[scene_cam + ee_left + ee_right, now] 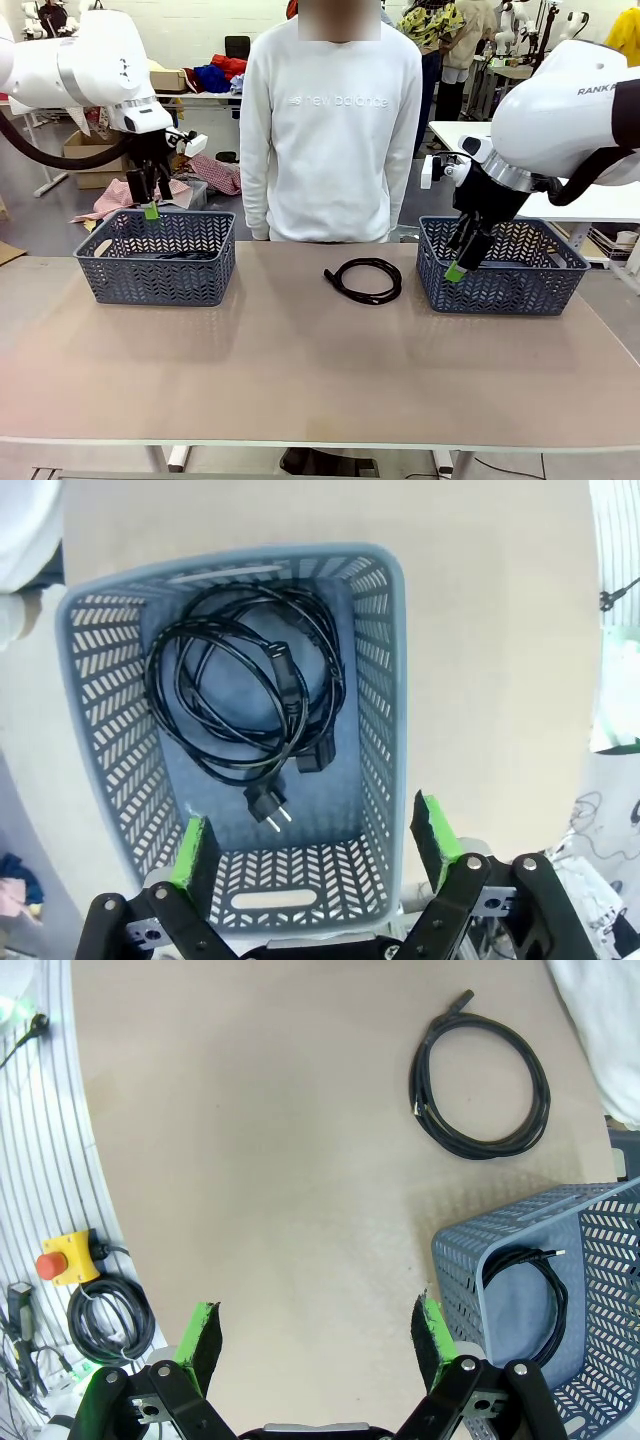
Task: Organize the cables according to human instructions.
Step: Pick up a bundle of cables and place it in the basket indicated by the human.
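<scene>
Left basket point(156, 270) holds coiled cables point(245, 685), plugs toward six o'clock in the wrist view. Right basket point(500, 280) holds one cable point(545, 1295). A coiled cable point(365, 279) lies flat on the table point(300, 370) between them. Left tool point(315, 852) and right tool point(318, 1335): released, empty.

Beige worktop point(300, 370) in front, matte and evenly lit. Behind: grey floor point(40, 215), white tables point(600, 205), cardboard box point(85, 150), heaps of red and blue cloth point(215, 72), white back wall point(200, 25).
</scene>
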### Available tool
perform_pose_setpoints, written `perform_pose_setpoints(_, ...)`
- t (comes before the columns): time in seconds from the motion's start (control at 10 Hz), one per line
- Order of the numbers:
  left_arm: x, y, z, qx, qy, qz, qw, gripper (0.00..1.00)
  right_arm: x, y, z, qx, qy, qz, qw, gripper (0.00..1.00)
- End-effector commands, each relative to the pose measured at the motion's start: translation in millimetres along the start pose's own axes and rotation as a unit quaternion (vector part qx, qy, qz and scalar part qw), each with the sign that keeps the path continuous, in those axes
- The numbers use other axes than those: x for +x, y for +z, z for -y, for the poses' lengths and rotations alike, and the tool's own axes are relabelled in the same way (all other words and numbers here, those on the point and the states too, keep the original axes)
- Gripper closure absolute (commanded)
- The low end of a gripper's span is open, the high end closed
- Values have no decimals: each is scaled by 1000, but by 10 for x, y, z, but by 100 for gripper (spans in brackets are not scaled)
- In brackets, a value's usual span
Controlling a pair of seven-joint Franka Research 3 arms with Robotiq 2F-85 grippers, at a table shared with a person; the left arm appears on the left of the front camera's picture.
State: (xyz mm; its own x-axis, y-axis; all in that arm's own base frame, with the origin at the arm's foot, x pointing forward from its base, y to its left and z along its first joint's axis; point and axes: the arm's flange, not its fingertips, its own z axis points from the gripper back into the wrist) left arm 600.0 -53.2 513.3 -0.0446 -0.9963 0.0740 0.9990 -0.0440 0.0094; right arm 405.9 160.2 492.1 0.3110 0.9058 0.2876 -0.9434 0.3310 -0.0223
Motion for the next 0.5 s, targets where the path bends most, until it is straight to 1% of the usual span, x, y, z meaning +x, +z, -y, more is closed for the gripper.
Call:
perform_pose_setpoints(0.0, -12, -47, 9, -3, -1, -5, 1000, 0, 26, 19, 4, -1, 0, -1, 1000, 0)
perform_pose_setpoints(0.4, -5, -43, -4, -4, 0, -1, 1000, 0, 26, 19, 4, -1, 0, -1, 1000, 0)
